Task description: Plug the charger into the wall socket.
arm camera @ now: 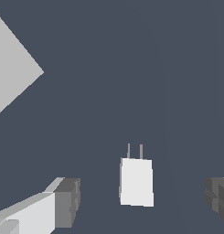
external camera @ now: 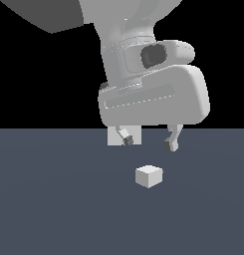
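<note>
— Fingers?
— The gripper hangs spread wide and empty above the charger, which sits on the floor at about six o'clock from it in the exterior view.

— Progress?
— Nothing is grasped or plugged in; pickup, carry and insertion all remain, I judge.

— Room?
— Bare floor all round. The wall socket stands behind at eleven o'clock, well apart; the charger's prongs show.

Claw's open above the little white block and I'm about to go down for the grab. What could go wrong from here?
1. The open claw hangs apart from the small off-white cube charger, which looks roughly centred between the fingers; one finger may nudge it aside if the claw drifts.
2. Its two thin prongs look delicate; a skewed grip could misalign them.
3. The flat white square socket plate sits partly hidden behind the claw, so alignment is hard to judge.
</note>
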### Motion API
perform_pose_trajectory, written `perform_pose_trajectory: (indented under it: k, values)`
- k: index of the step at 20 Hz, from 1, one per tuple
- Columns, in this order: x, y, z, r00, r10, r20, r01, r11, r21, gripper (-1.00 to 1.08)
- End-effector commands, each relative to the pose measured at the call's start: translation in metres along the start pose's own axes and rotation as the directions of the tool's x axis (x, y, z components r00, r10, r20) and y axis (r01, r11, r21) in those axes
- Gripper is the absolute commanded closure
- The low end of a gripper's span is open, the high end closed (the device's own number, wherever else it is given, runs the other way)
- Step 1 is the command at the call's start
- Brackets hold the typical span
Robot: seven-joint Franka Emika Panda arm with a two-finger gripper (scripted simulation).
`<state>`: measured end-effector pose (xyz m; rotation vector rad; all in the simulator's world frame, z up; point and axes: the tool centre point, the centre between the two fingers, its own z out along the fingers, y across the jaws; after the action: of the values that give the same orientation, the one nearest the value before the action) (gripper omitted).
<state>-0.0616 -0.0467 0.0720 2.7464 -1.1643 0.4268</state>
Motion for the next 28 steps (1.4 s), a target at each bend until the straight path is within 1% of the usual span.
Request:
perform_pose_trajectory:
  k: [1,7,15,28]
  values:
    - [-0.001,0.002,0.003,1.0,0.026,-0.01,-0.026,1.0,-0.004,-0.92]
    - [-0.003,0.005,0.008,0.998,0.059,-0.023,-0.059,0.998,-0.011,-0.92]
    - [-0.005,0.005,0.013,0.998,0.06,-0.023,-0.06,0.998,-0.012,-0.92]
    - [-0.019,0.005,0.055,0.998,0.064,-0.022,-0.064,0.998,-0.012,-0.92]
